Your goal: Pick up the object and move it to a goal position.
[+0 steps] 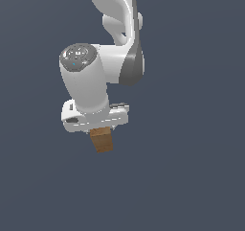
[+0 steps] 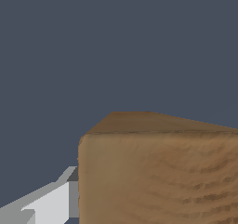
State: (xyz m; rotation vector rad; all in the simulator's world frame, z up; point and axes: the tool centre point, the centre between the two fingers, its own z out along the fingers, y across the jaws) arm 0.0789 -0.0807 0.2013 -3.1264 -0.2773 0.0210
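Note:
The object, a small brown wood-textured block (image 1: 102,141), hangs directly under my white gripper (image 1: 100,129) in the exterior view and is narrower than the gripper's hand. In the wrist view the block (image 2: 158,172) is very close and fills a large part of the picture. One grey-white finger (image 2: 49,202) lies against its side; the other finger is out of frame. The jaws stand closed on the block. No goal marker shows in either view.
The background is a uniform dark blue-grey surface with no other objects or edges in sight. The white arm's links (image 1: 115,28) rise above the gripper towards the top of the exterior view.

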